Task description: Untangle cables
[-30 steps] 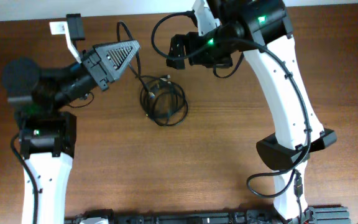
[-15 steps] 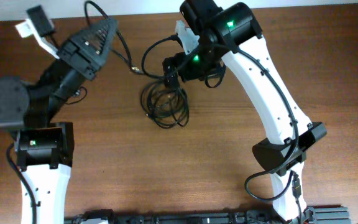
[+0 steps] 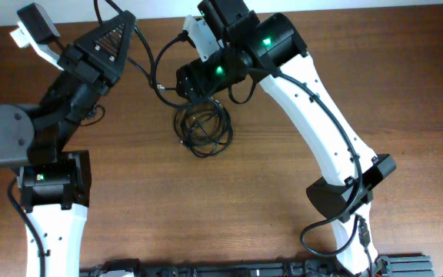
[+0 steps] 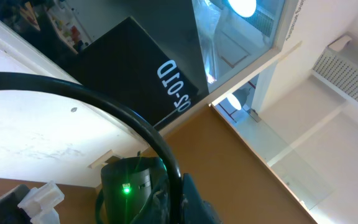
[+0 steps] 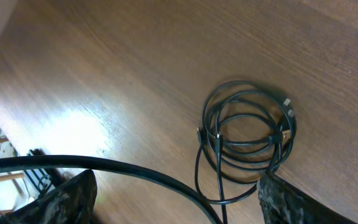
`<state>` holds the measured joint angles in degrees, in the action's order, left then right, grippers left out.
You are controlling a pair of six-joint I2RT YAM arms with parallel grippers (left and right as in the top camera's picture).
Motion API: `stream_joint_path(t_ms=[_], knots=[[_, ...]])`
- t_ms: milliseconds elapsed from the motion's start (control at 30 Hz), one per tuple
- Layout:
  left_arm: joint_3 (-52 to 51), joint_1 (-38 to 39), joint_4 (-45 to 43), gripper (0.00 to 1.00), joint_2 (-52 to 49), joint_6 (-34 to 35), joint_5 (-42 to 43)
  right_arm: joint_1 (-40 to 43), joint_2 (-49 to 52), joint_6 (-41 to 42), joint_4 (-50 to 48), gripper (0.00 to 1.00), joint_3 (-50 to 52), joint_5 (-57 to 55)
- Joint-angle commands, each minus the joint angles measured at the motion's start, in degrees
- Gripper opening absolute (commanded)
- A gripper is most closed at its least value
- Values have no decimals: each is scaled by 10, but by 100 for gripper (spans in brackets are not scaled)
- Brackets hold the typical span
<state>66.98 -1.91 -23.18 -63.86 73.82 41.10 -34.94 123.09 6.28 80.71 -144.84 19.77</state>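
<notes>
Cables (image 3: 204, 131) lie as one loose round coil of overlapping black loops near the middle of the brown desk (image 3: 244, 200), toward its far edge. In the right wrist view the coil (image 5: 247, 134) rests flat on the wood (image 5: 135, 74), with small plug ends on its right side, one of them yellowish, and two strands trailing from its lower left toward the bottom of the picture. The right tool (image 3: 187, 81) hangs over the upper edge of the coil in the overhead view. Seen from its own camera, the right tool (image 5: 176, 180) is spread wide: its two fingers (image 5: 73, 196) stand at the bottom corners of the picture, well apart and with nothing gripped, and the coil shows in the gap beyond them. A thicker black wire (image 5: 135, 171) arcs across the foreground in front of the fingers. The left tool (image 3: 114, 38) is raised at the far left of the desk, well apart from the coil. A thin dark line runs from it toward the right tool. The left wrist camera faces up into the room and shows a curved black wire (image 4: 135, 124) close to the lens, and the left tool is clenched.
</notes>
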Motion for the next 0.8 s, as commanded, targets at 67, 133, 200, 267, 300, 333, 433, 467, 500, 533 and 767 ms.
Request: stream_joint_path(t_ms=[67, 133, 200, 267, 300, 333, 433, 467, 500, 533, 767], knots=[[9, -11, -1, 0, 3, 6, -4, -3, 12, -140, 39, 81, 2, 6], [9, -24, 12, 0, 3, 6, -4, 1, 12, -199, 38, 82, 2, 35], [9, -24, 36, 0, 3, 6, -4, -1, 14, -268, 32, 82, 2, 101], [9, -24, 35, 0, 4, 6, -2, -6, 28, -268, 13, 81, 2, 107], [9, -24, 35, 0, 4, 18, 1, -6, 36, -268, 8, 81, 2, 107], [9, -24, 36, 0, 3, 24, 1, -6, 41, -266, 7, 81, 2, 107], [9, -24, 36, 0, 3, 27, 0, -6, 52, -247, -3, 44, 2, 107], [8, -24, 36, 0, 3, 27, 0, -6, 52, -233, -9, 29, 2, 106], [8, -24, 38, 0, 3, 26, -1, -5, 51, -221, -11, 18, 1, 106], [8, -25, 53, 0, 2, 18, -5, -5, 50, -207, -10, 4, -2, 107], [8, -48, 335, 32, 2, -148, -88, 7, -23, -24, 1, 4, -120, 107]])
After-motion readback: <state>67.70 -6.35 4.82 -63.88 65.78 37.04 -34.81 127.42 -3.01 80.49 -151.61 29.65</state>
